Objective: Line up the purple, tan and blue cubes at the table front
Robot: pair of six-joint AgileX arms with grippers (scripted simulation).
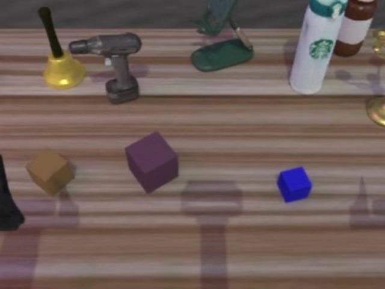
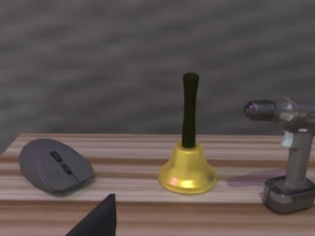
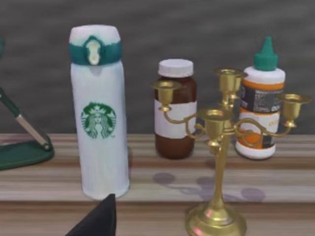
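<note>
Not much progress on this one as far as the pictures go: none of the three cubes is held and they're just scattered across the middle band of the desk. The tan cube sits far over on the left, the purple cube is a bit right of it and turned at an angle, and the blue cube is well apart from both, over on the right half. They roughly share a band already, but the spacing is uneven and they sit skewed, so all the actual lining up toward the front edge looks like it's left to do. The left gripper only shows as a dark shape at the left edge of the top view, near the tan cube, and whether its jaws are apart or together can't be told. The right arm doesn't show in the top view at all; its wrist camera only catches a dark tip of something, so no call on those jaws either. Clutter-wise everything else is lined along the back: a gold bell, a grey drill, a green phone stand, a white tumbler, a brown bottle and a gold candlestick; the left wrist view also shows a grey mouse. None of it sits between the cubes and the front, so the way looks open.
</note>
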